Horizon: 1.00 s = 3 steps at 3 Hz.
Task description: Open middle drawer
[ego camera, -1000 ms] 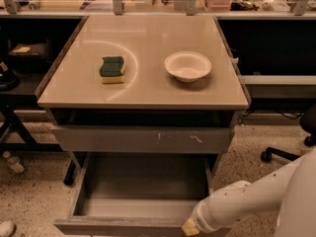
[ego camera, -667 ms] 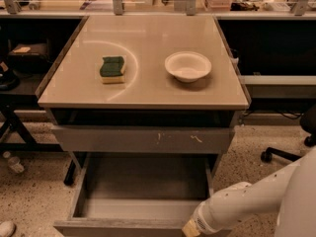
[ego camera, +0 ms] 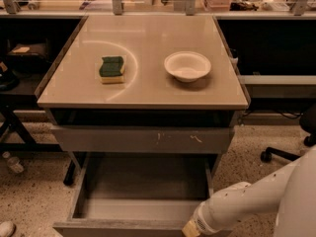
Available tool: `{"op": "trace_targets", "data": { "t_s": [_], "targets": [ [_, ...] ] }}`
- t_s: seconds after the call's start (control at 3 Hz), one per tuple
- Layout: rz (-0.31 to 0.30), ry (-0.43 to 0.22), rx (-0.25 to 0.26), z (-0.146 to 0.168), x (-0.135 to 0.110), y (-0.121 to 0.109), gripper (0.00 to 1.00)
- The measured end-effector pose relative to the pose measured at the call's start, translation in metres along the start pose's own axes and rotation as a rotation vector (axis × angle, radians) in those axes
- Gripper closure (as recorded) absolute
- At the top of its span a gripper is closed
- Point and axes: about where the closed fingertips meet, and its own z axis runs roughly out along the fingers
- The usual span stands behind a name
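The middle drawer (ego camera: 143, 184) is pulled well out below the table, showing its smooth grey tray interior. Its flat front (ego camera: 118, 227) runs along the bottom of the camera view. My white arm (ego camera: 247, 204) reaches in from the lower right. The gripper (ego camera: 190, 229) sits at the drawer front's upper edge, right of centre, and is mostly cut off by the frame's bottom edge. Above the open drawer is a taller grey front with white scratch marks (ego camera: 143, 139), which is shut.
A green and yellow sponge (ego camera: 112, 69) and a white bowl (ego camera: 187, 65) rest on the beige tabletop (ego camera: 143, 90). Dark shelving flanks the table on both sides. A chair base with a castor (ego camera: 276, 154) stands on the speckled floor at right.
The arm's end and the drawer front have crept slightly toward the camera. Nothing else has moved.
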Motion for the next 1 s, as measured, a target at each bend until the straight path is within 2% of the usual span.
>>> {"op": "trace_targets", "data": {
  "t_s": [1.0],
  "targets": [
    [0.017, 0.009, -0.001, 0.0, 0.0007, 0.0019, 1.0]
  ]
}}
